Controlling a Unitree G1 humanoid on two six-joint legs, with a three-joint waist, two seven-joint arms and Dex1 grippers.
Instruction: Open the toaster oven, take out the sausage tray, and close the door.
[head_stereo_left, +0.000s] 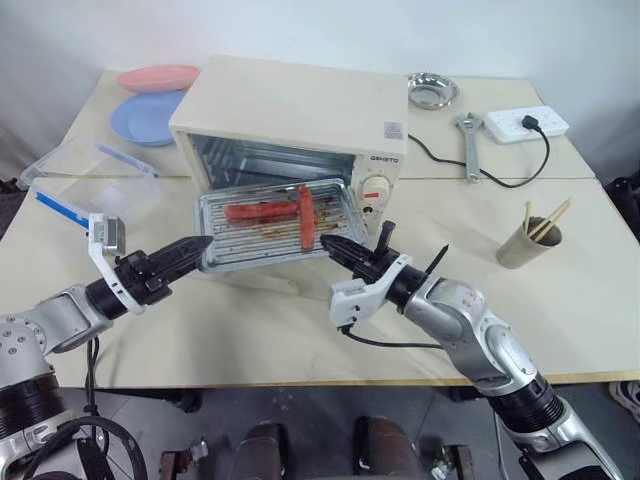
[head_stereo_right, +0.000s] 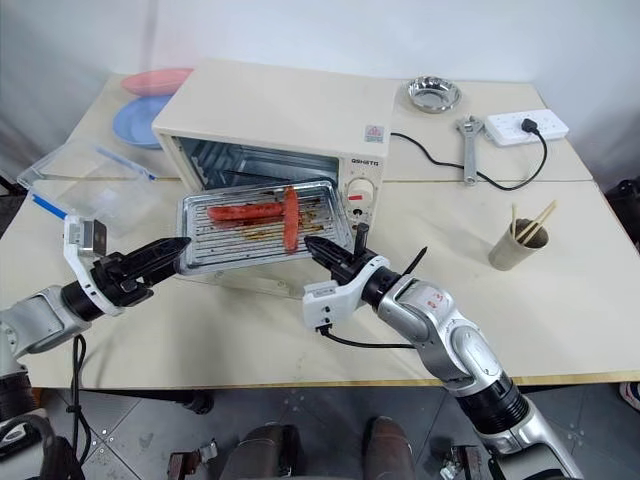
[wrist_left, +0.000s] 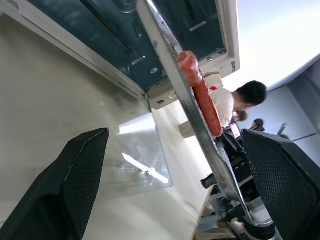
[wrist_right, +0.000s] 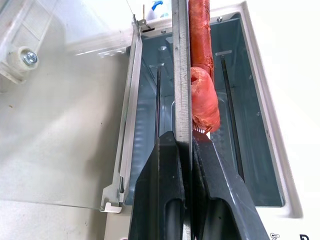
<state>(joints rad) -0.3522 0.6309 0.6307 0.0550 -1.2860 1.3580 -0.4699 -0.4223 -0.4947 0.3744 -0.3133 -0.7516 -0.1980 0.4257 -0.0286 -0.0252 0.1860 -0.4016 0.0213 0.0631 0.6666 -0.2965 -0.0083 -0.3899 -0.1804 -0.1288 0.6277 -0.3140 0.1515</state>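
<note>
Sausage tray (head_stereo_left: 270, 225), held just outside toaster oven (head_stereo_left: 300, 110), is pinched at its near-right rim by right gripper (head_stereo_left: 335, 245); left gripper (head_stereo_left: 200, 245), fingers wide apart, flanks the opposite rim. Tray should be kept level, w/ door (wrist_left: 142, 160) folded down below.

Pink plate (head_stereo_left: 158, 77) and blue plate (head_stereo_left: 146, 117) upper left, clear box (head_stereo_left: 85, 178) below them, steel bowl (head_stereo_left: 432, 90), wrench (head_stereo_left: 469, 143) and power strip (head_stereo_left: 526, 123) upper right, cup of chopsticks (head_stereo_left: 527, 241) mid-right.
</note>
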